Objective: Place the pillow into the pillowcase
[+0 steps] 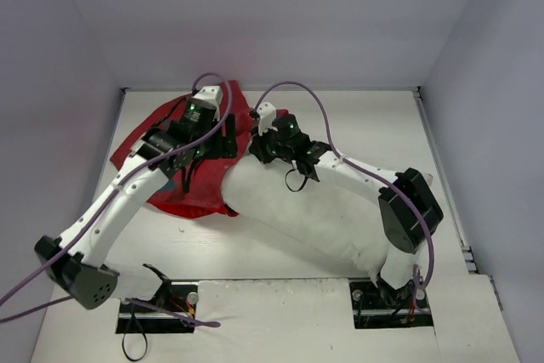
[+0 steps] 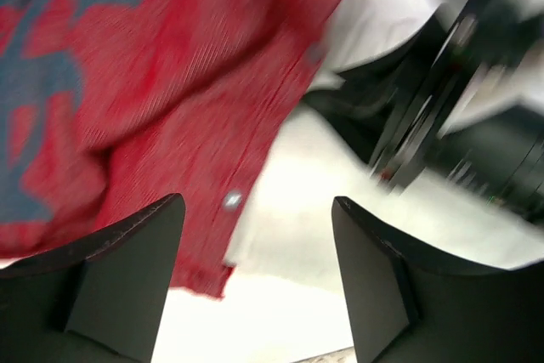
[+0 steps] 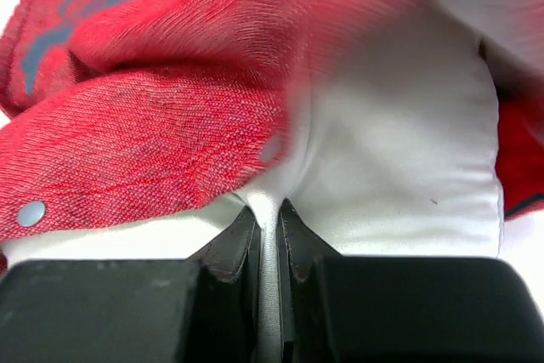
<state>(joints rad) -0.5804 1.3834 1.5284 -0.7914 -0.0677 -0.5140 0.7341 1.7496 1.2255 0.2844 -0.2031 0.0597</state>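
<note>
The white pillow (image 1: 314, 214) lies across the middle of the table, its far left end at the mouth of the red pillowcase (image 1: 140, 146), which lies crumpled at the back left. My right gripper (image 1: 262, 138) is shut on a fold of the pillow's white cloth (image 3: 270, 218), right at the pillowcase's red edge (image 3: 153, 167). My left gripper (image 1: 228, 135) is open and empty over the pillowcase's opening; its view shows the red cloth (image 2: 153, 82), the pillow corner (image 2: 289, 210) and the right gripper (image 2: 442, 116) beyond.
White walls enclose the table on the left, back and right. The arm bases (image 1: 157, 303) stand at the near edge. Purple cables (image 1: 306, 91) loop over both arms. Snap buttons (image 3: 31, 212) dot the pillowcase's hem.
</note>
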